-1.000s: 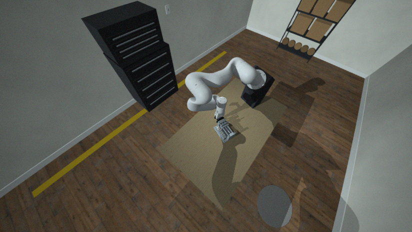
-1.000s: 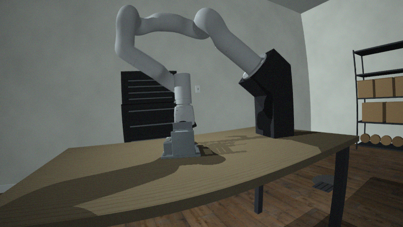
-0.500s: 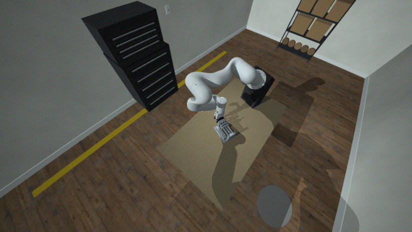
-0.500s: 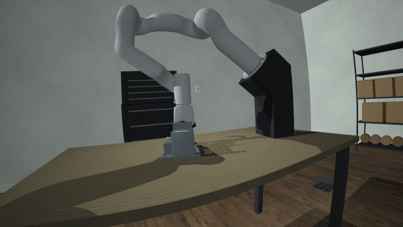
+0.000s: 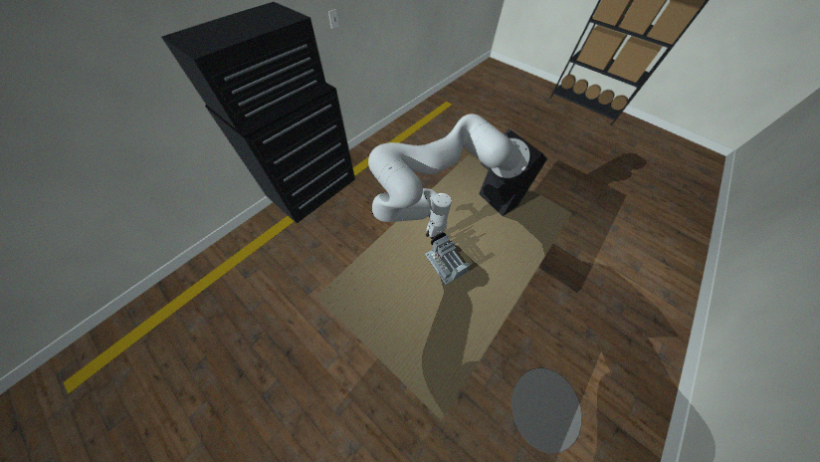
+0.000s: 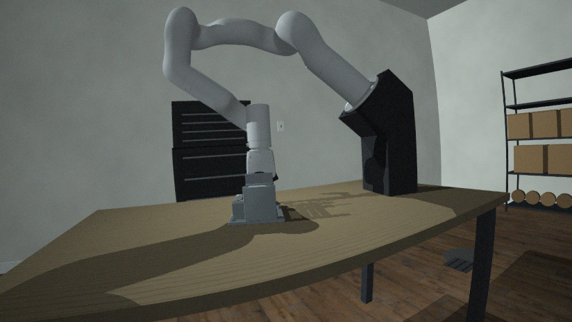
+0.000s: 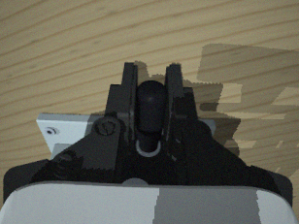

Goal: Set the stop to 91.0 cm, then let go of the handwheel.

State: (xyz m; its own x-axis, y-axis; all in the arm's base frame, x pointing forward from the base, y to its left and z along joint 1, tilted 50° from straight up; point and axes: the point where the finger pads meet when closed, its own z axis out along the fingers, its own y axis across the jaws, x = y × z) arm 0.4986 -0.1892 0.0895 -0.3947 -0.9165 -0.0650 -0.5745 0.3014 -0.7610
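A small grey stop fixture [image 5: 449, 262] stands on the tan table top; it also shows in the exterior view [image 6: 257, 202]. My gripper [image 7: 150, 82] points straight down over its back end. In the wrist view its two black fingers are shut on the dark rounded handle of the handwheel [image 7: 149, 112], with a pale ring just below it. The fixture's light grey base plate [image 7: 65, 131] shows to the left under the fingers. In the top and exterior views the gripper [image 5: 439, 237] sits right on top of the fixture [image 6: 259, 175]. The scale and the stop's position are too small to read.
The arm's black base block [image 6: 384, 135] stands at the back right of the table. A black drawer cabinet [image 5: 270, 109] stands by the wall, and a shelf with boxes [image 5: 625, 46] stands in the far corner. The table edge [image 6: 280, 275] runs along the front.
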